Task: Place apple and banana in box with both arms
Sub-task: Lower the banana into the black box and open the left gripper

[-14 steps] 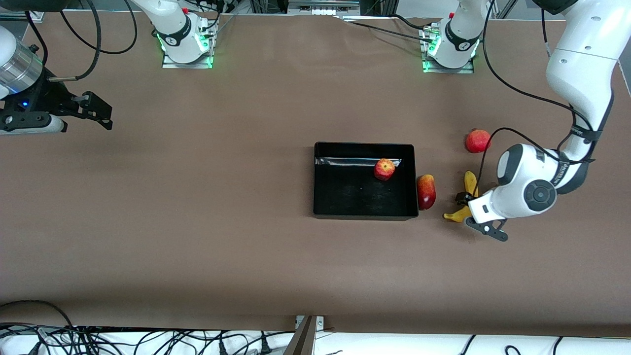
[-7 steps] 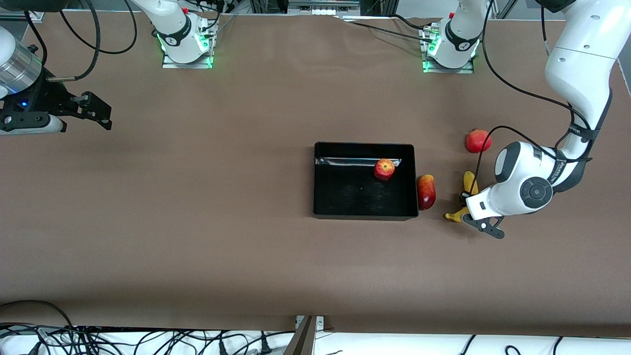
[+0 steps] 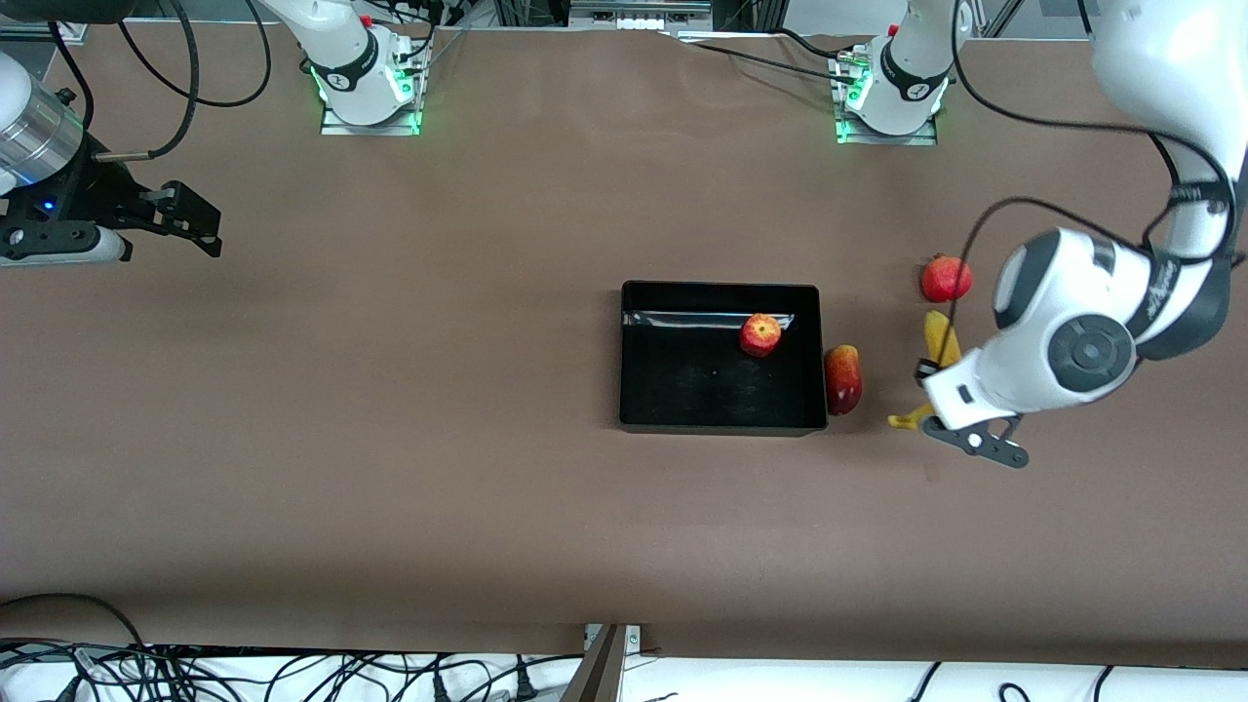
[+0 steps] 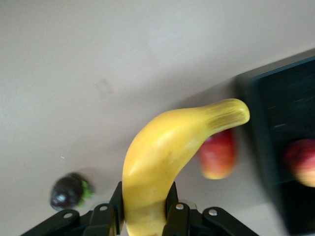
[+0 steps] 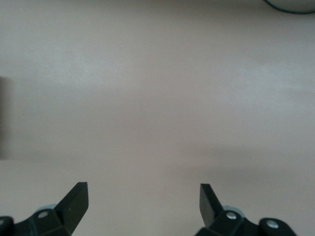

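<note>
On the brown tabletop [image 3: 390,409], a mango-like fruit [image 3: 842,378] lies between the box [image 3: 720,424] holding the apple [image 3: 760,334] and the left gripper [image 4: 143,216], fingers pinching the banana [image 4: 167,157]; the right gripper [image 5: 142,201] waits, fingers spread, while only the left wrist view shows a small dark object [image 4: 69,191].

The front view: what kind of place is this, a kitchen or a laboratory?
Most likely a robot laboratory. Two arm bases are bolted to a brown-covered table, loose cables lie along its edge, and the fruit, such as the banana held by the left gripper, looks set out for practice.
</note>
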Controlling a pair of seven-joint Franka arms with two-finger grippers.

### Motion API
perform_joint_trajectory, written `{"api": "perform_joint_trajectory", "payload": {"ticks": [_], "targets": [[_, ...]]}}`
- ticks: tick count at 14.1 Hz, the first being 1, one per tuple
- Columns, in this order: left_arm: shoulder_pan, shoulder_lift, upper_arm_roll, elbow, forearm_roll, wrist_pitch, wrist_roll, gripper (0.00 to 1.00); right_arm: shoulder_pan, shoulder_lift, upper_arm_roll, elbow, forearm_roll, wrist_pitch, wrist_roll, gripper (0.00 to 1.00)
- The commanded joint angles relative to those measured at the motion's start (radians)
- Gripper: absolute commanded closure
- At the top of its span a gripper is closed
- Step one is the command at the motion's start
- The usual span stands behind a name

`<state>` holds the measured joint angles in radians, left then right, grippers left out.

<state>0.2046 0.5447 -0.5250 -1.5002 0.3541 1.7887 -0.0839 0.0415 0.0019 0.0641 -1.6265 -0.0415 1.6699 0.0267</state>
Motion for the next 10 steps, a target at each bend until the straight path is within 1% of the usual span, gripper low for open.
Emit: {"api": "perform_joint_trajectory", "payload": {"ticks": [1,3,6,7,8,10], "targets": [[-0.157,0.061,0.01,0.04,-0.045,-0.029,-0.33,1.0,-0.014,-0.008,0.013,0.005,0.002,-0.012,0.002,0.0],[-0.247,0.109,0.011,0.055,-0.072,0.044,-0.543,1.0,-0.014,-0.008,0.014,0.005,0.002,-0.012,0.002,0.0],[-0.321,0.173,0.013,0.048,-0.069,0.217,-0.762,1.0,-0.014,-0.008,0.013,0.004,0.002,-0.015,0.002,0.0],[-0.345,0.199,0.016,0.043,-0.066,0.265,-0.816,1.0,-0.014,-0.008,0.011,0.004,0.002,-0.013,0.001,0.0],[-0.353,0.218,0.017,0.041,-0.055,0.284,-0.847,1.0,-0.014,-0.008,0.011,0.004,0.002,-0.013,0.002,0.0],[-0.359,0.25,0.017,0.04,-0.063,0.285,-0.86,1.0,-0.014,-0.008,0.011,0.004,0.002,-0.013,0.002,0.0]]}}
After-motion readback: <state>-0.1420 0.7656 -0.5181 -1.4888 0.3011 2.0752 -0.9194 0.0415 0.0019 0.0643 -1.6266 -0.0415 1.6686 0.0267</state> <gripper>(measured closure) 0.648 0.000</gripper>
